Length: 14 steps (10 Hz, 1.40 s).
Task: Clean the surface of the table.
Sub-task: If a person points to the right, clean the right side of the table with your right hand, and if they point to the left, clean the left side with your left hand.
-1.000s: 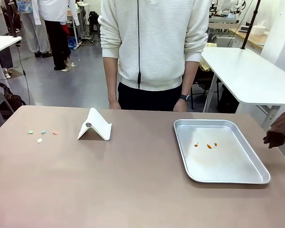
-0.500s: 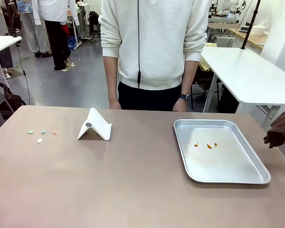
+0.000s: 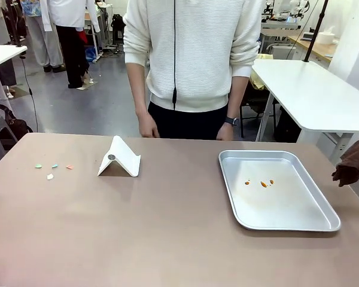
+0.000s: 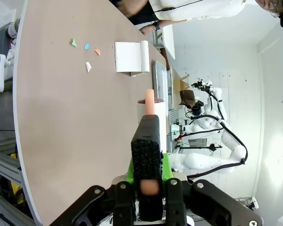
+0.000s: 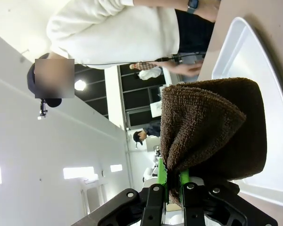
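1. The left gripper (image 4: 150, 175) is clenched on a black bristly tool (image 4: 148, 141) with a peach-coloured tip, and the table (image 4: 61, 117) stretches away beyond it.
2. The right gripper (image 5: 172, 181) grasps a folded brown cloth (image 5: 212, 122) at the table's right edge, near the metal tray (image 3: 279, 190).
3. The wide, brownish table spans the front view. Small orange bits (image 3: 263, 183) lie in the tray.
4. Farther left on the tabletop, a white folded stand (image 3: 119, 157) sits near small coloured scraps (image 3: 51, 169).
5. A person (image 3: 191, 54) in a white sweater stands at the far edge.
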Available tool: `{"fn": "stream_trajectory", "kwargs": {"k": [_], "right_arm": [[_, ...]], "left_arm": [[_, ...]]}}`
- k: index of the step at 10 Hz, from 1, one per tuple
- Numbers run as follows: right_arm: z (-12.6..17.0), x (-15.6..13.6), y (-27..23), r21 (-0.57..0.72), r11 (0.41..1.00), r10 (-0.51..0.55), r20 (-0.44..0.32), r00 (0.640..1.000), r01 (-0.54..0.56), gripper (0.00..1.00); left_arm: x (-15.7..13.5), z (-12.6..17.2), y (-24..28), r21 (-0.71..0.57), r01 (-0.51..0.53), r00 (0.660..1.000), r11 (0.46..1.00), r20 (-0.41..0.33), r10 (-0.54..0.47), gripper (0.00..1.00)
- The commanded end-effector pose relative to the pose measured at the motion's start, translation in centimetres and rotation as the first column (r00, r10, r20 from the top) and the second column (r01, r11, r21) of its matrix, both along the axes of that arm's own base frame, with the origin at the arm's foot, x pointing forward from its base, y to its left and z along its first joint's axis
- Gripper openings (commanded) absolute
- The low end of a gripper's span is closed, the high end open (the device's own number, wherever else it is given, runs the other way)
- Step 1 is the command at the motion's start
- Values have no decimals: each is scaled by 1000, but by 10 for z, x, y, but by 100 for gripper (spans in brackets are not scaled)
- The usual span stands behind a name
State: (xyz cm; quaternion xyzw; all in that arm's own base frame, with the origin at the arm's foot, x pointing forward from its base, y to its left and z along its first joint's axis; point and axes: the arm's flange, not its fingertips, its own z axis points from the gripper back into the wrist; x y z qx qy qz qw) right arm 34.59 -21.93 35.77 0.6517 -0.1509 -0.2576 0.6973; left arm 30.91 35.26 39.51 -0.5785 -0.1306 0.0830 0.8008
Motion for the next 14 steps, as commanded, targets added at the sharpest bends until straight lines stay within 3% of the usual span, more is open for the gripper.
{"fn": "stream_trajectory", "kwargs": {"k": [1, 13, 14], "right_arm": [[8, -3, -1, 10, 1000, 11, -10, 1000, -11, 0], [8, -3, -1, 10, 1000, 11, -10, 1000, -11, 0], [8, -3, -1, 10, 1000, 11, -10, 1000, -11, 0]], "left_arm": [[-2, 3, 1, 1, 3, 1000, 1000, 3, -3, 0], [-2, 3, 1, 1, 3, 1000, 1000, 3, -3, 0], [0, 0, 0, 0, 0, 1000, 1000, 0, 0, 22]]}}
